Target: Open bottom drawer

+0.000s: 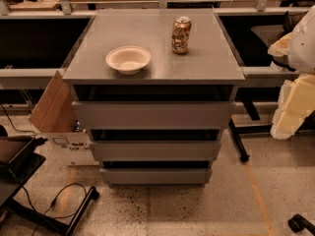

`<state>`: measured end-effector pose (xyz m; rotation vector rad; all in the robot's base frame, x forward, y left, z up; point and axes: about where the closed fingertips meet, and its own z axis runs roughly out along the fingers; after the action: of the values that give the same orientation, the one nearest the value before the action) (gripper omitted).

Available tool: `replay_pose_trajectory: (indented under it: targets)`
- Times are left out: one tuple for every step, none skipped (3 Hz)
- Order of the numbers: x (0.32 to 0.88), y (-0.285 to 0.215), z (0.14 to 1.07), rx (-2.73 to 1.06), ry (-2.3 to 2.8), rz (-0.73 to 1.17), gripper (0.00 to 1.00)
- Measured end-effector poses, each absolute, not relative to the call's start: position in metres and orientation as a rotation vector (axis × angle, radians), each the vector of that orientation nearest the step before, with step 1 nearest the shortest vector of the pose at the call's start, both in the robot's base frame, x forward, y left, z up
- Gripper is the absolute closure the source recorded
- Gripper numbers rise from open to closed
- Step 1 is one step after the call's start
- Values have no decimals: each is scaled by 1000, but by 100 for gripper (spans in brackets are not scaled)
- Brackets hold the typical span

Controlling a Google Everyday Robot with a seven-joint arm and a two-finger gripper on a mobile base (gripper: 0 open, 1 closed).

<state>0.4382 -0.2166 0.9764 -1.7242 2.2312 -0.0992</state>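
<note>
The bottom drawer (156, 176) is the lowest of three grey handle-less fronts on a grey cabinet (152, 68). Its front sits in line with the cabinet, with a dark gap above it. The two taller drawers, the middle (155, 150) and the top (153, 114), are above it. My gripper (291, 107) is part of the white and cream arm at the right edge, beside the cabinet's right side and well above the bottom drawer. It touches nothing.
A white bowl (128, 59) and a drink can (181, 35) stand on the cabinet top. A cardboard box (54, 112) leans at the cabinet's left. Black stand legs and cables (64, 205) lie on the floor at left. A black table leg (238, 141) is at right.
</note>
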Motion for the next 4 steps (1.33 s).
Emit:
replay_pose_trajectory:
  targets:
    - [438,-217,976,-1724,2231,-99,0]
    - [445,-215,946,-1694,2243,-83,0]
    - [445,-213,869,-1660,2257,-2,0]
    - [451,-214,796,-1618,2253,63,0]
